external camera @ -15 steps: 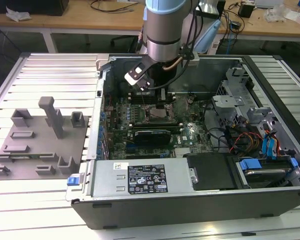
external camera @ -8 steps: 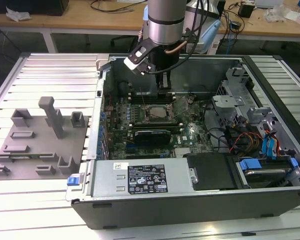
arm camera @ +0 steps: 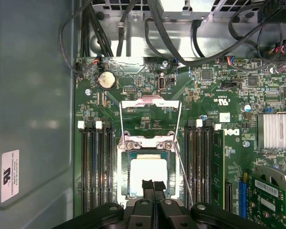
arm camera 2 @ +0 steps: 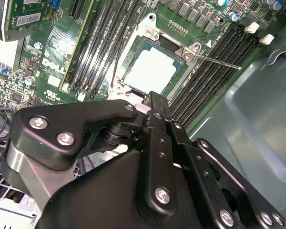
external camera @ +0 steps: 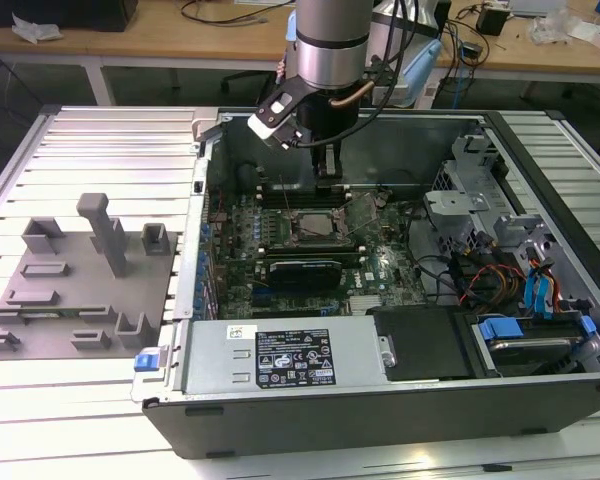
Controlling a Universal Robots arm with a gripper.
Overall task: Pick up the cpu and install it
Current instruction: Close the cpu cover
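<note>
Since the cpu [arm camera: 145,172] looks seated in the socket [arm camera: 125,167], we judge placement done. The gripper [external camera: 327,174], closed and empty, hangs at its 12 o'clock in the exterior view. Next move needs a straight vertical path.

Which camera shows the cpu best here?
The second wrist view: the cpu lies almost wholly visible in the open socket. In the first wrist view the claw covers one edge of it. In the exterior view it is small but visible.

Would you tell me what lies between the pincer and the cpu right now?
Nothing lies there: in the first wrist view the pincer hangs directly over the seated cpu.
</note>
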